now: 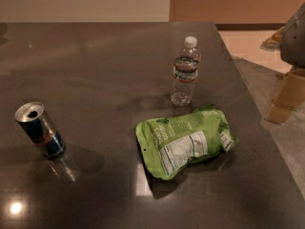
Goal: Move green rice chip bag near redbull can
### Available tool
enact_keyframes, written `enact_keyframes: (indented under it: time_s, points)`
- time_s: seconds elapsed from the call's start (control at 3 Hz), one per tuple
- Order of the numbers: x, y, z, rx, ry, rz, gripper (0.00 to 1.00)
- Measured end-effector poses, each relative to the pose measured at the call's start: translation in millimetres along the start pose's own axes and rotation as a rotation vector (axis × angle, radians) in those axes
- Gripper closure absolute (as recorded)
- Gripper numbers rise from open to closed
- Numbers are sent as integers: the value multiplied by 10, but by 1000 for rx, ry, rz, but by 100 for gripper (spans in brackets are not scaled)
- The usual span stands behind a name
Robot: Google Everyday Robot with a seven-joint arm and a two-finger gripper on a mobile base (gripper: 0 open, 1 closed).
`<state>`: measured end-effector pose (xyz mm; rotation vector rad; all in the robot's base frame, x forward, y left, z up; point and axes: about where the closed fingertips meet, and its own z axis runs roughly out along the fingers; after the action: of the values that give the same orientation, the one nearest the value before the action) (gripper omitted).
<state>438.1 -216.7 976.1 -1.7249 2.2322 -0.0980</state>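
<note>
**A:** Gripper located?

**B:** The gripper (286, 97) is taken to be the partly cut-off shape at the right edge of the camera view. It is past the side of the desk (95, 56) and well apart from everything on it. The jaws are open. Nothing is seen held in them.

**A:** Task things?

**B:** The green rice chip bag (186, 140) is laid flat on the desk, right of the middle, label side up and crumpled. The redbull can (39, 129) is stood at the left, well apart from the bag, with bare desk between them. A water bottle (185, 73) is stood just behind the bag. Contact between bottle and bag is not seen.

**A:** Step in hand?

**B:** It is judged to be the reach toward the bag. The bag is not yet gripped.

**A:** How is it done well?

**B:** An approach from above is advised. A raised crease or the puffed edge should be pinched, since flat foil is judged to give little hold. The bag's near-left side is preferred, away from the bottle, so the bottle is not knocked. The bag should then be lifted clear and carried left over the bare desk. It should be let go just beside the can, not against it, since the slim can is judged easily tipped.
</note>
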Motion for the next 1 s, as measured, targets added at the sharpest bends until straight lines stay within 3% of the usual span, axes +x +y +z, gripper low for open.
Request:
enact_keyframes:
  time_s: [0.33,1.0]
  points:
    - [0,0,0,0,0,0,0]
    - [-415,245,251,-142,-84,-95,0]
